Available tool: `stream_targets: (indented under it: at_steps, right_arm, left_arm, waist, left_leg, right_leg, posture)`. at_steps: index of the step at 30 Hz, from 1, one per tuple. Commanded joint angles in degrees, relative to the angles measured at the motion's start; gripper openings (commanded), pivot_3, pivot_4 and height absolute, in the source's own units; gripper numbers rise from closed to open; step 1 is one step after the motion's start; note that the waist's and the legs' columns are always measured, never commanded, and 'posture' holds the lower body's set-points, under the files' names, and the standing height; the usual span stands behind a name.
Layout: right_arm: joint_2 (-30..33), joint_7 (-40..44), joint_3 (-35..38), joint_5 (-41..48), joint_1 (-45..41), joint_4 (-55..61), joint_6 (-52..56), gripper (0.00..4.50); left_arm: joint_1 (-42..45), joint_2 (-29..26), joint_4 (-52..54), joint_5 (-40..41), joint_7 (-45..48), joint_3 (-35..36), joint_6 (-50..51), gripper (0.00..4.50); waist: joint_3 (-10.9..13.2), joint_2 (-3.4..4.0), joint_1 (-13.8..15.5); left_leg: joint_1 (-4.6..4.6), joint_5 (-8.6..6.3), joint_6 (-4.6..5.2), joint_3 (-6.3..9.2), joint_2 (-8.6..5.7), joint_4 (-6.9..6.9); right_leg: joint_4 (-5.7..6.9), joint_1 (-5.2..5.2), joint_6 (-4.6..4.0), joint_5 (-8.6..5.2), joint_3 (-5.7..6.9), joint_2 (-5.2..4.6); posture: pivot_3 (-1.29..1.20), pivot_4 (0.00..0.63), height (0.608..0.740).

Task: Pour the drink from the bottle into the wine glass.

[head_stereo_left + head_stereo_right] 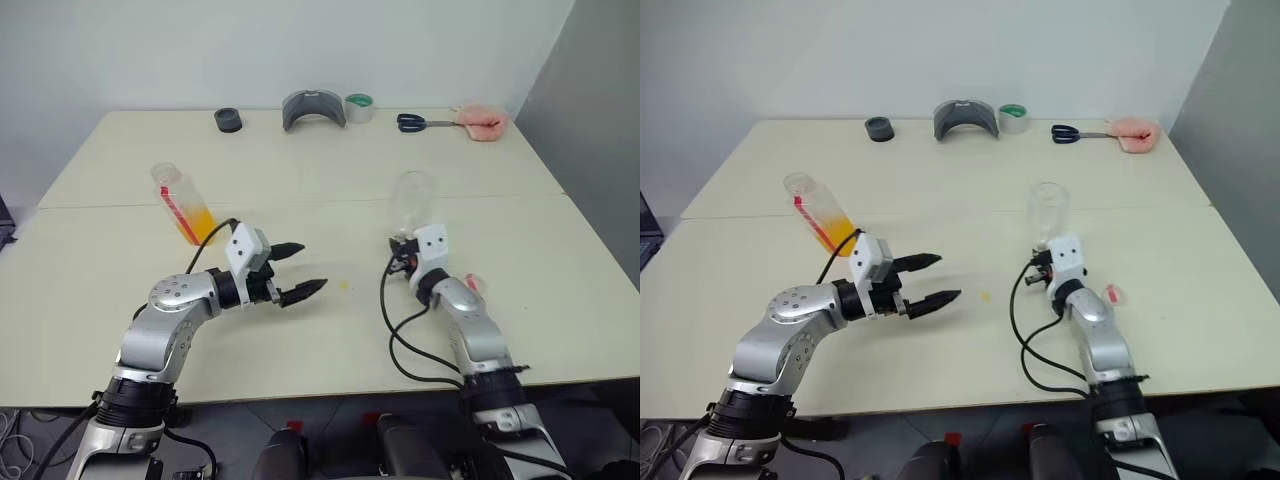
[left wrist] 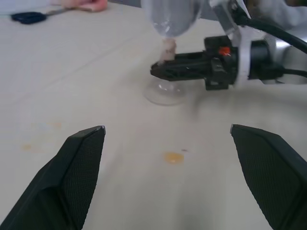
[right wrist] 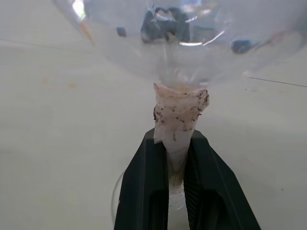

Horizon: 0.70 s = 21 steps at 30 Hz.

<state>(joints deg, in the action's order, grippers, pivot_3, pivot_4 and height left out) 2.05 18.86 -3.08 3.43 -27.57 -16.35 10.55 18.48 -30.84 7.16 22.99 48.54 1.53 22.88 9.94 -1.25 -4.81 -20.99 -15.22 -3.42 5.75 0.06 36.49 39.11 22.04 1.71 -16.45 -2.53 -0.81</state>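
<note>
Wine glass: thin, fragile, top-heavy, right of table centre, right gripper clamped on its stem; bottle: light, stiff, squarish plastic, part-full, far left, best grasped mid-body by wide-open left gripper.

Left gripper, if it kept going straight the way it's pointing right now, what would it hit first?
Probably the wine glass. The open left gripper points level across the table, and its wrist view looks toward the glass's foot and stem, where the right gripper is shut. Bare tabletop lies between; depth is uncertain.
</note>
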Motion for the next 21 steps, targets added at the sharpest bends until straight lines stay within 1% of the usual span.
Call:
stream_targets:
  at_steps: [1,6,9,12,18,19,21]
  right_arm:
    - [-2.4,2.0,-1.9,-0.2,-7.0,-8.5,-6.9,0.13]
    - [-4.9,4.4,-3.7,-1.8,-15.8,-25.8,-14.4,0.13]
    - [-6.0,5.7,-4.1,-2.4,-19.0,-32.9,-17.9,0.13]
    - [-6.4,6.9,-3.5,-2.2,-20.6,-36.9,-19.8,0.13]
    - [-6.7,7.0,-1.7,-1.4,-21.6,-39.9,-21.1,0.13]
    - [-6.7,7.1,-1.4,-1.1,-21.8,-40.1,-21.0,0.85]
    - [-6.8,7.5,-0.9,-0.8,-22.0,-40.2,-20.8,1.3]
  left_arm:
    - [1.6,0.3,0.6,-1.1,-4.9,3.9,-1.8,4.5]
    - [0.7,-1.2,2.9,-0.8,-6.5,5.6,-0.5,4.5]
    - [-0.3,-2.3,4.5,-0.2,-7.1,6.7,0.4,4.5]
    - [-0.9,-2.9,5.7,0.2,-8.0,7.8,1.3,4.5]
    - [-1.8,-3.8,8.4,2.5,-6.9,7.9,3.9,4.5]
    - [-1.9,-3.9,8.7,3.0,-6.6,7.9,4.2,4.5]
    - [-2.0,-4.0,8.8,3.6,-6.1,7.9,4.6,4.5]
  waist:
    - [0.0,0.01,0.0]
    - [0.0,0.01,0.1]
    - [0.0,-0.01,0.1]
    - [0.0,-0.02,0.1]
    - [0.0,-0.01,0.1]
    - [0.0,-0.01,0.1]
    - [0.1,0.01,0.1]
  left_leg:
    - [-0.02,0.0,0.0,0.0,0.02,-0.03]
    - [-0.14,0.01,-0.02,-0.05,-0.09,-0.14]
    - [-0.18,0.01,-0.02,-0.04,-0.29,-0.14]
    - [-0.16,0.0,-0.02,0.01,-0.29,-0.14]
    - [-0.09,0.01,-0.02,0.02,-0.2,-0.15]
    - [-0.09,0.01,-0.02,0.02,-0.2,-0.14]
    - [-0.09,0.01,-0.02,0.02,-0.21,-0.15]
  right_leg:
    - [0.0,0.03,-0.01,0.0,0.01,0.01]
    - [-0.05,0.15,-0.03,0.01,0.02,-0.15]
    - [-0.07,0.17,-0.02,0.01,-0.02,-0.35]
    - [-0.07,0.16,-0.02,0.02,-0.01,-0.36]
    - [0.02,0.13,-0.02,0.01,0.03,-0.25]
    - [0.02,0.13,-0.02,0.01,0.02,-0.25]
    - [0.02,0.12,-0.02,0.01,0.03,-0.25]
  posture:
    - [0.0,0.15,0.74]
    - [0.0,0.15,0.74]
    - [0.0,0.15,0.74]
    - [0.0,0.15,0.74]
    - [0.0,0.15,0.74]
    - [0.0,0.15,0.74]
    - [0.0,0.15,0.74]
